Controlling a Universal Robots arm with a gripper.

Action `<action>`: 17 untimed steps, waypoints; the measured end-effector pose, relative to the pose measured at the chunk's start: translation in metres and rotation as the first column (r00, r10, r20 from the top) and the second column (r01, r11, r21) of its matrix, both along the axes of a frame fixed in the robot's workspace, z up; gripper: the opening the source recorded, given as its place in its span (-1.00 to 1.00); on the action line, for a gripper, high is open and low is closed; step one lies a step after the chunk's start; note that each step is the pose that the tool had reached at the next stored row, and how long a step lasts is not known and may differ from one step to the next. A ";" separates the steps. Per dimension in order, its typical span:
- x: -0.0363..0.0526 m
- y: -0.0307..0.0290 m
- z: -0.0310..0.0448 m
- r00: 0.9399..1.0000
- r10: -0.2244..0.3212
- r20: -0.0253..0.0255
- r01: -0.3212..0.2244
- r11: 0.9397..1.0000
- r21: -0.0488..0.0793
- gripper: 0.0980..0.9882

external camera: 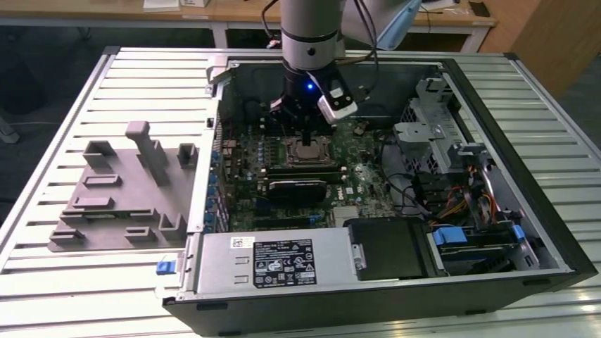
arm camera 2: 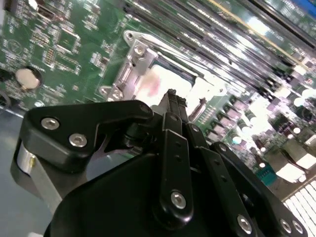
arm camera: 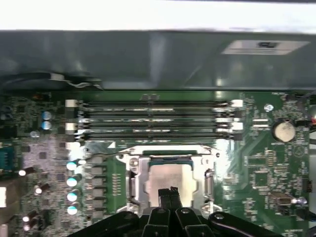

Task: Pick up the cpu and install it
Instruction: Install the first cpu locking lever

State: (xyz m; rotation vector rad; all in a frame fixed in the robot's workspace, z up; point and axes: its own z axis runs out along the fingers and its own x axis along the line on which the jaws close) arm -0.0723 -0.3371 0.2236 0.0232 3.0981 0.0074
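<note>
cpu [arm camera: 165,177] partly behind fingers [arm camera: 163,198], arm [external camera: 308,28] cut off

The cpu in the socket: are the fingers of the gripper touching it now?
Cannot tell. In the first wrist view the closed fingers overlap the cpu lying in its socket; neither wrist view shows contact or a gap plainly.

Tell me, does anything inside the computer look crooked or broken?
Nothing stands out. The cpu lies flat and square inside its socket frame, with the shut end effector over it. The memory slots run straight, and the motherboard looks tidy.
</note>
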 end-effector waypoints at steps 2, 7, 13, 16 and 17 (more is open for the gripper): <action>-0.0060 0.0000 0.0000 1.000 0.000 0.000 0.000 1.000 0.000 -0.98; -0.0200 0.0000 0.0000 1.000 0.000 0.000 0.000 1.000 0.000 -0.98; -0.0366 0.0000 0.0000 1.000 0.000 0.000 0.000 1.000 0.001 -0.98; -0.0399 0.0000 0.0000 1.000 0.000 0.000 0.000 1.000 0.003 -0.98; -0.0401 0.0000 0.0003 1.000 0.000 0.000 0.000 1.000 0.003 -0.98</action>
